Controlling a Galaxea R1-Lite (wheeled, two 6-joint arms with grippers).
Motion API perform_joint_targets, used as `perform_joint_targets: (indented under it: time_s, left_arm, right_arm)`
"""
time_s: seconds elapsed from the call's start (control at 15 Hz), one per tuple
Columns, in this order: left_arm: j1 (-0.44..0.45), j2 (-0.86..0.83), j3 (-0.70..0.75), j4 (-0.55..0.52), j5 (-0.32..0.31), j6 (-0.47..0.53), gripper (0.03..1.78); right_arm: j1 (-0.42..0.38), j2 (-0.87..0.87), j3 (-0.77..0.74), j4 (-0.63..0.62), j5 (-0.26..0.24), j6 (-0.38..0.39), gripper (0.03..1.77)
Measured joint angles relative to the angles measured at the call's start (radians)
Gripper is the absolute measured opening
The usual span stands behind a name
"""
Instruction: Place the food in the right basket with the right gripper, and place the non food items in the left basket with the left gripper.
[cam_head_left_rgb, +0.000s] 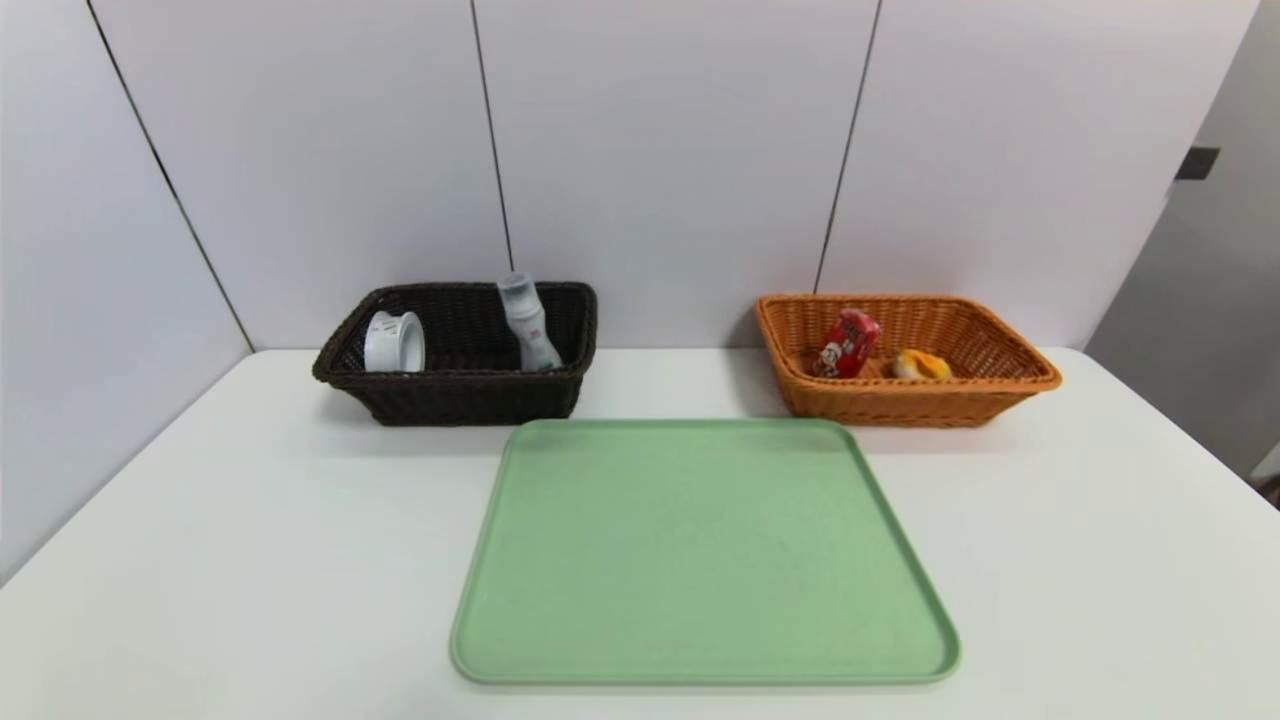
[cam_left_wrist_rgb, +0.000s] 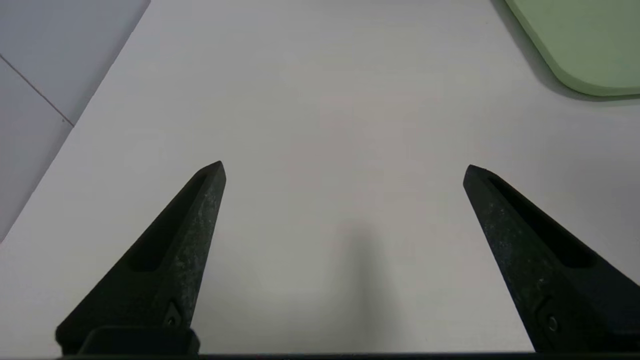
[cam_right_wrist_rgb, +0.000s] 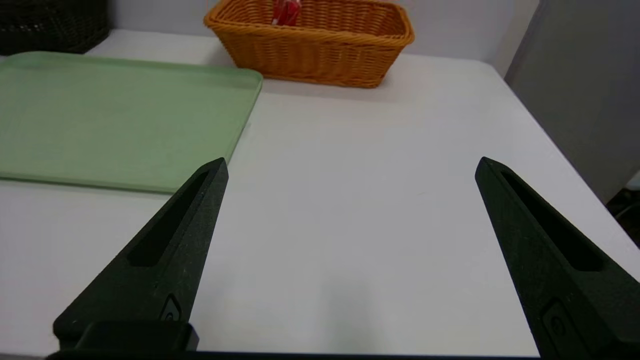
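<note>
The dark brown basket (cam_head_left_rgb: 460, 395) at the back left holds a white tape roll (cam_head_left_rgb: 394, 342) and a white bottle with a clear grey cap (cam_head_left_rgb: 527, 322) leaning on its wall. The marker is hidden. The orange wicker basket (cam_head_left_rgb: 900, 405) at the back right holds the red drink carton (cam_head_left_rgb: 850, 343) and the pale bun with an orange top (cam_head_left_rgb: 920, 365). Neither arm shows in the head view. My left gripper (cam_left_wrist_rgb: 344, 167) is open over bare table. My right gripper (cam_right_wrist_rgb: 352, 165) is open over bare table, well short of the orange basket (cam_right_wrist_rgb: 320, 55).
A green tray (cam_head_left_rgb: 700, 550) lies bare in the middle of the white table (cam_head_left_rgb: 200, 560). Its corner (cam_left_wrist_rgb: 590, 50) shows in the left wrist view, its edge (cam_right_wrist_rgb: 125, 115) in the right wrist view. White wall panels stand behind the baskets. The table's right edge drops off near a grey panel.
</note>
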Motion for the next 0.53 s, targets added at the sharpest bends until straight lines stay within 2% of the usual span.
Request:
perform_joint_targets:
  time_s: [0.27,0.33,0.53]
  left_arm:
    - [0.0,0.0,0.179,-0.297,-0.023,0.015,1.69]
    - [0.0,0.0,0.206,-0.347,-0.04,0.02,1.69]
    - [0.0,0.0,0.228,-0.367,-0.052,0.02,1.69]
  right_arm:
    - [0.0,-0.01,0.2,-0.289,-0.004,-0.025,1.71]
    - [0.0,-0.01,0.215,-0.321,-0.002,-0.028,1.71]
    - [0.0,-0.01,0.231,-0.271,-0.002,-0.01,1.71]
